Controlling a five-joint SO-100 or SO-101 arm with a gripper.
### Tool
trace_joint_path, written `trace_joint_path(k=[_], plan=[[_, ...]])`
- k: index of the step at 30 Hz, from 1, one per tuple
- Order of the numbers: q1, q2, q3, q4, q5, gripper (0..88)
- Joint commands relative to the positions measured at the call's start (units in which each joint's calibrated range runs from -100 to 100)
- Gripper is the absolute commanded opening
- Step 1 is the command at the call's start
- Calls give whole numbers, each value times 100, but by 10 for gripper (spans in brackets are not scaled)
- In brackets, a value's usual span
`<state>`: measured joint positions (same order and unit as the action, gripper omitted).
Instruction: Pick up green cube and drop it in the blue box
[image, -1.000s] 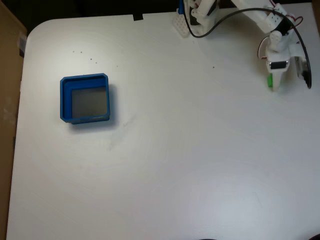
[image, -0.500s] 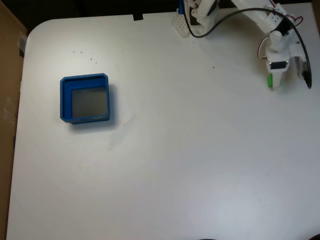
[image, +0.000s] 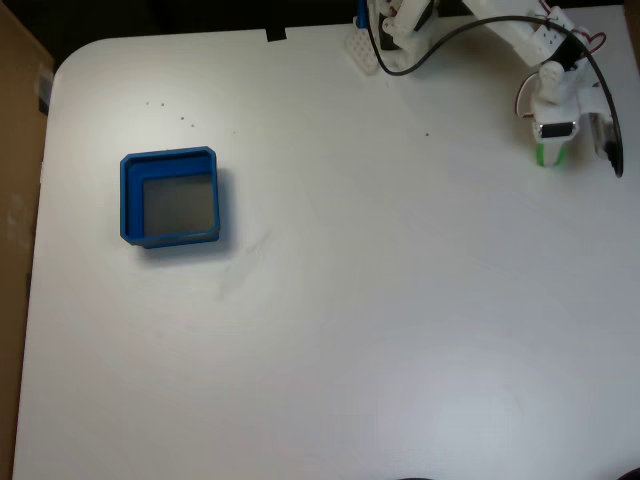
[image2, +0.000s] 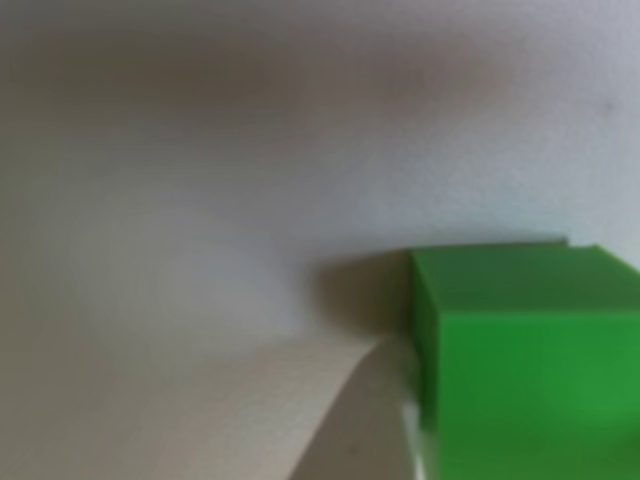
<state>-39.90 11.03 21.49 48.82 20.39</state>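
The green cube (image: 543, 155) lies on the white table at the far right in the fixed view, and only a sliver of it shows on each side of the white finger (image: 555, 143) that leans over it. My gripper (image: 578, 160) looks open, its dark wrist camera off to the right. In the other view the green cube (image2: 520, 360) is close and blurred at the lower right, with a white finger (image2: 340, 420) against its left side. The blue box (image: 172, 197), with a grey floor, sits far off at the left and holds nothing.
The arm's white base and a black cable (image: 430, 50) occupy the table's top right corner. A brown board (image: 15, 150) stands along the left edge. The wide white tabletop (image: 350, 280) stretches between the cube and the box.
The gripper has drawn back slightly up the picture, so its white finger now covers less of the green cube. The cube has barely shifted and the blue box is unmoved.
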Motion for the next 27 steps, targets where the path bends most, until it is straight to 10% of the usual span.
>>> trace_joint_path(k=[1, 15, 27], plan=[[31, -87, -351, 41, -10, 5], [565, -1483, -342, 66, -78, 5], [2307, -2770, -306, 74, -1314, 5]])
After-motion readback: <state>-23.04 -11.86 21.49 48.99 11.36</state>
